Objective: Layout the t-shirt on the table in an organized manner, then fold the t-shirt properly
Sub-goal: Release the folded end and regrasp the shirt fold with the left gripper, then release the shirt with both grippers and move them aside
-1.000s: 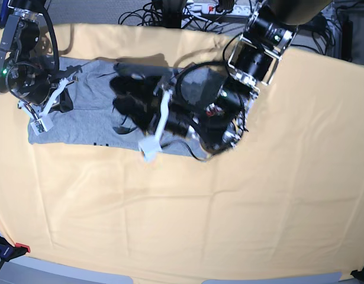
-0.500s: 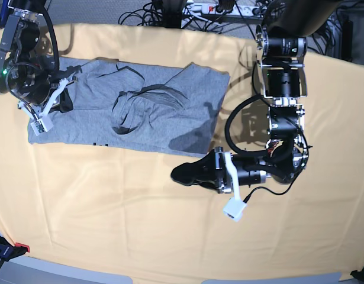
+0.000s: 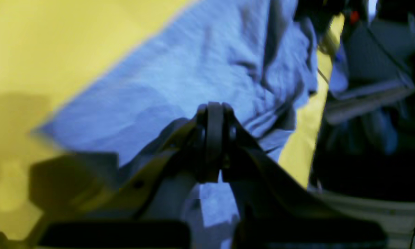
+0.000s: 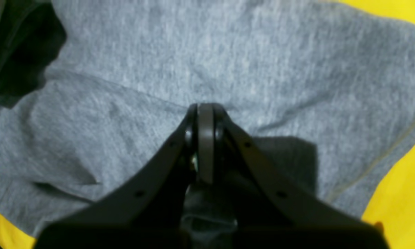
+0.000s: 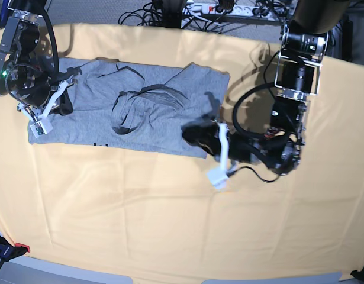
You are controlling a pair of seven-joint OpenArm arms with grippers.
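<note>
With the left fingers (image 5: 196, 133) and right fingers (image 5: 64, 106) pressed together, pinching nothing visible, the rumpled heather-grey cotton t-shirt (image 5: 134, 109) at upper left of the yellow-orange tabletop (image 5: 170, 225) could drag and bunch further.

Black cables (image 5: 164, 10), white power strip (image 5: 220, 8) behind far edge.

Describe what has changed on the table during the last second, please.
The left gripper left the middle of the t-shirt, swung out over the bare table, shut empty, and came back to the shirt's near corner. The right gripper stayed shut above the shirt's other end; the shirt barely moved.
</note>
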